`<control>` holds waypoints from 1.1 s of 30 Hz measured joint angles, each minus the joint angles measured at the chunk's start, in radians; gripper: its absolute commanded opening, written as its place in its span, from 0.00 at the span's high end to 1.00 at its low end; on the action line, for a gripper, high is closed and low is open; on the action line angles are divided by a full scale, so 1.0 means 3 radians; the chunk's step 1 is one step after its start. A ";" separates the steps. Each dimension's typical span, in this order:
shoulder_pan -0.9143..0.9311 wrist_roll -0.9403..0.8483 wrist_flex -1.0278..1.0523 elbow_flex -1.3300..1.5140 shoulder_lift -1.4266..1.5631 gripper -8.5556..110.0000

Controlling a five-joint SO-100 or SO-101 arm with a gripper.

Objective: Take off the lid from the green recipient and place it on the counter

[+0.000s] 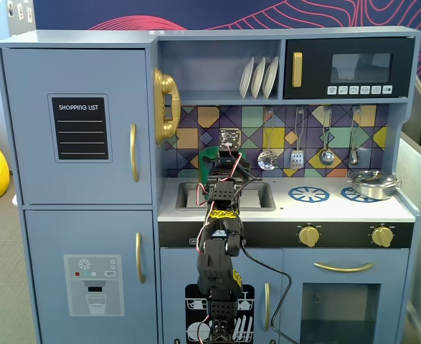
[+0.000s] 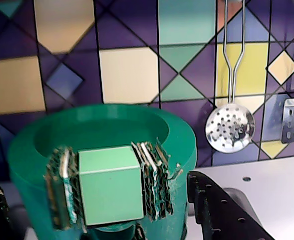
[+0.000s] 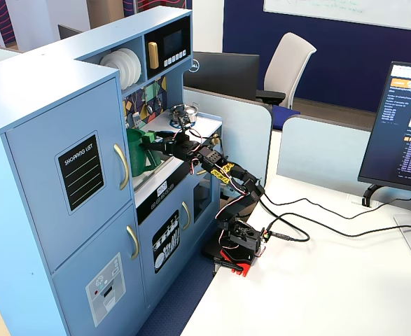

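Wrist view only: the green recipient, a light-green block in front. The gripper has spread jaws either side, nothing held. In a fixed view the arm stretches horizontally over the counter.

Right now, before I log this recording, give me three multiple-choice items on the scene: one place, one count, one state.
1. Where is the silver pot? A in the sink; B on the counter's right burner; C on the fridge.
2. How many white plates stand on the shelf? A two; B three; C five.
3. The gripper is: A open; B shut on a spoon; C out of view.
B: a fixed view shows it at the counter's right end. B: three stand side by side. A: its fingers flank the green recipient.
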 measured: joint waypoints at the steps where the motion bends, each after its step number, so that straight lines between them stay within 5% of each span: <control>1: 0.0000 -0.0031 0.0000 -0.0036 -0.0046 0.57; 11: -0.0051 -0.0189 0.0000 -0.0486 -0.0496 0.63; 15: -0.0082 -0.0235 0.0000 -0.0547 -0.0522 0.71; 19: -0.0102 -0.0276 0.0000 -0.0547 -0.0522 0.93; 33: -0.0128 -0.0358 -0.0087 -0.0486 -0.0460 0.93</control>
